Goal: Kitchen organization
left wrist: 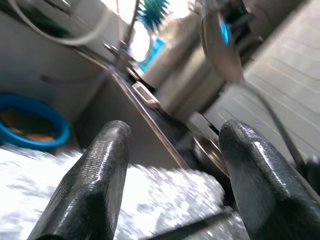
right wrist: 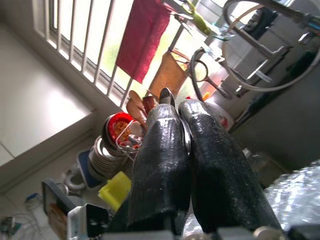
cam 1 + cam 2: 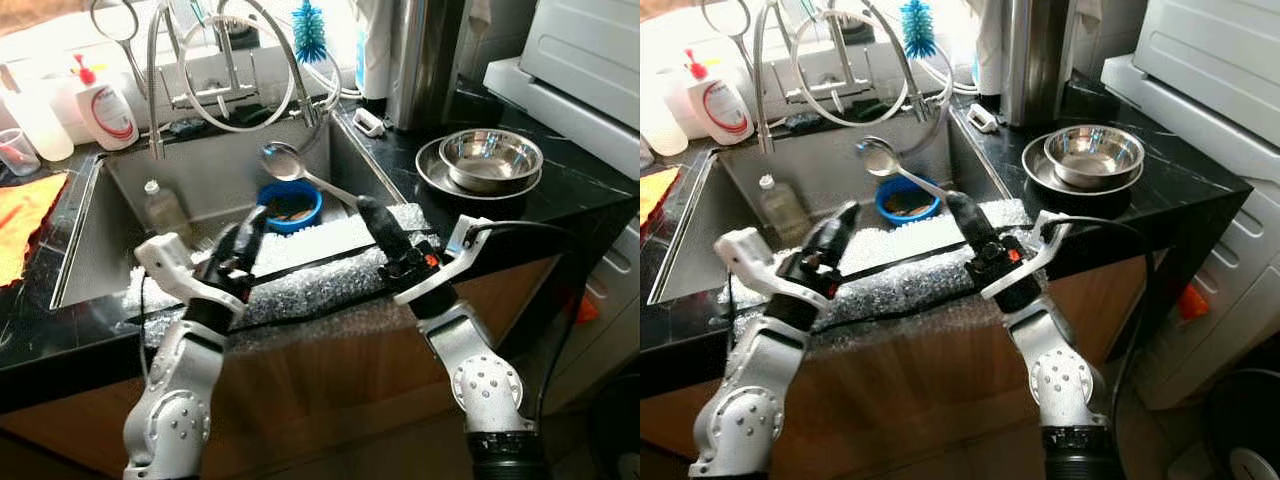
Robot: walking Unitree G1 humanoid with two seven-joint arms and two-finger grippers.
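At the near edge of the sink [image 3: 110, 215], a strip of bubble wrap [image 3: 310, 270] lies along the counter lip. The left gripper [image 3: 245, 240] hovers over its left part with fingers well apart and nothing between them. The right gripper [image 3: 385, 232] is just right of centre, its fingers pressed together on the handle of a ladle [image 3: 285, 163], which slants up and away to the left so its bowl hangs over the basin. Below the ladle's bowl, a blue bowl [image 3: 291, 206] with brownish scraps sits in the sink; a small bottle [image 3: 160, 205] stands farther left. On the right counter, a steel bowl [image 3: 490, 157] rests in a plate [image 3: 432, 172]. Beyond are the taps [image 3: 225, 90] and a soap bottle [image 3: 103, 112].

The step looks like carrying the ladle to its place. The grip is far down the handle, so the heavy end may swing; moving slowly, keeping it clear of the tap hoses, seems wise, with the left gripper staying out of the way
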